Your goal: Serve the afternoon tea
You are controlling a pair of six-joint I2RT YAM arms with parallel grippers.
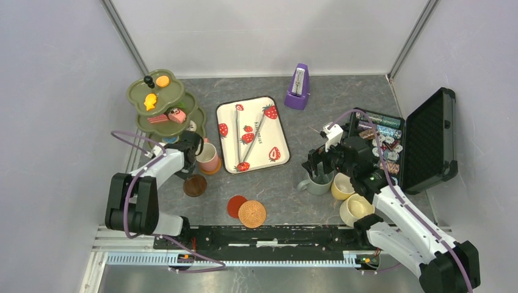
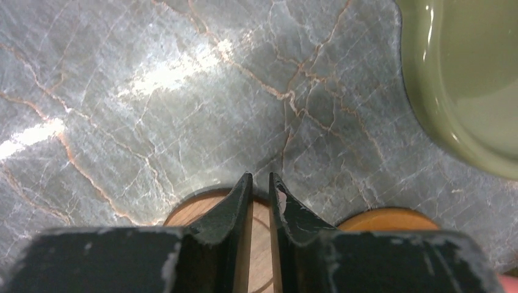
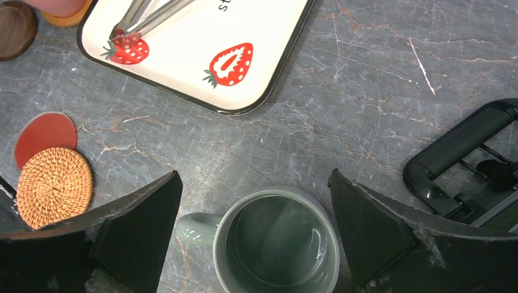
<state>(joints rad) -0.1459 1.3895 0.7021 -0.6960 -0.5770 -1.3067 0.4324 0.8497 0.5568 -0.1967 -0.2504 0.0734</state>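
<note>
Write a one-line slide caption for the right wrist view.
Open right hand flanking the grey-green mug on the marble table, strawberry tray beyond.

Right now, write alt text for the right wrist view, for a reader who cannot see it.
The right gripper, open, frames a grey-green mug on the marbled table. Beyond: a strawberry-print tray with tongs, a woven coaster overlapping a red coaster at left, a black case at right.

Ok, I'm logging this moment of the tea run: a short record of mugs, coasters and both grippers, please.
pink mug: on orange coaster, beside stand
grey-green mug: on table, flanked by right gripper
right gripper: open
left gripper: fingers nearly shut
yellow mug, cream mug: no coasters seen
free coasters: dark wooden coaster, red coaster, woven coaster
</note>
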